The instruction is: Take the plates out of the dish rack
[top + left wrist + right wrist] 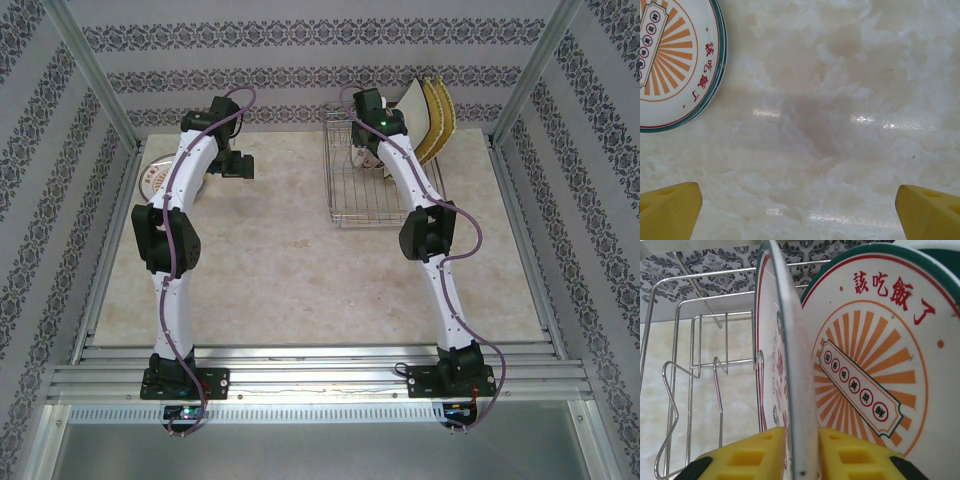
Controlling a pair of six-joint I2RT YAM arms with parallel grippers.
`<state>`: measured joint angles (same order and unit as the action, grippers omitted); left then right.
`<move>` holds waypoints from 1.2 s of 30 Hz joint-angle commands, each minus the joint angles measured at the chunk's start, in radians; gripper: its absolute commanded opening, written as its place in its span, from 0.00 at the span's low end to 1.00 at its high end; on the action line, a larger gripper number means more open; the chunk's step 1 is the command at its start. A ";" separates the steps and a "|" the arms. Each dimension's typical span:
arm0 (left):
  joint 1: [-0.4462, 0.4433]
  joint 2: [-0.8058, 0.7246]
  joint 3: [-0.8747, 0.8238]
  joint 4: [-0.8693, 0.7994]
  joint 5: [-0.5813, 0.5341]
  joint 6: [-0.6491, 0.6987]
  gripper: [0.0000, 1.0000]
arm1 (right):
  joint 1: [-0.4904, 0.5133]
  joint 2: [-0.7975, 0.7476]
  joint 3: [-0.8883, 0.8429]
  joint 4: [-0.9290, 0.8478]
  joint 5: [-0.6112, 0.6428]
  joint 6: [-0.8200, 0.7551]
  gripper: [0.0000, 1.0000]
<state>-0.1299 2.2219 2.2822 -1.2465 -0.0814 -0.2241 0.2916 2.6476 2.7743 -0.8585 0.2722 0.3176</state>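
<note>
Seen from above, the right arm's wrist hides its fingers as it reaches over the dish rack [365,195] at the tabletop's [840,125] far right, where yellow square plates [438,118] lean at the rack's far end. Up close, the right gripper [801,440] is clamped on the rim of an upright round plate [787,365], edge-on with its face hard to read, beside a cropped green-banded sunburst plate [875,380]. Near the far left edge the bent left arm's left gripper [800,215] hangs wide open and empty beside a flat, half-cropped green-rimmed plate [675,60].
</note>
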 commanded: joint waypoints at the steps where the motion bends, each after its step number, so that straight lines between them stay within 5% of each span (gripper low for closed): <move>1: -0.006 -0.005 0.018 -0.042 -0.020 0.008 1.00 | 0.002 0.016 0.034 0.032 0.003 0.013 0.19; 10: -0.005 -0.005 0.008 -0.024 -0.014 -0.003 1.00 | 0.020 -0.045 0.030 0.025 0.034 -0.008 0.00; 22: 0.003 -0.004 -0.002 -0.010 -0.026 -0.014 1.00 | 0.024 -0.201 0.007 -0.056 0.104 -0.041 0.00; 30: 0.006 -0.005 -0.001 0.004 -0.019 -0.011 1.00 | 0.045 -0.351 -0.096 -0.115 0.196 -0.097 0.00; 36: 0.006 -0.011 -0.002 -0.001 -0.028 -0.013 1.00 | 0.046 -0.469 -0.258 -0.091 0.155 -0.084 0.00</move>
<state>-0.1291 2.2219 2.2818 -1.2449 -0.0845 -0.2253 0.3370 2.2292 2.5866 -0.9573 0.4221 0.2371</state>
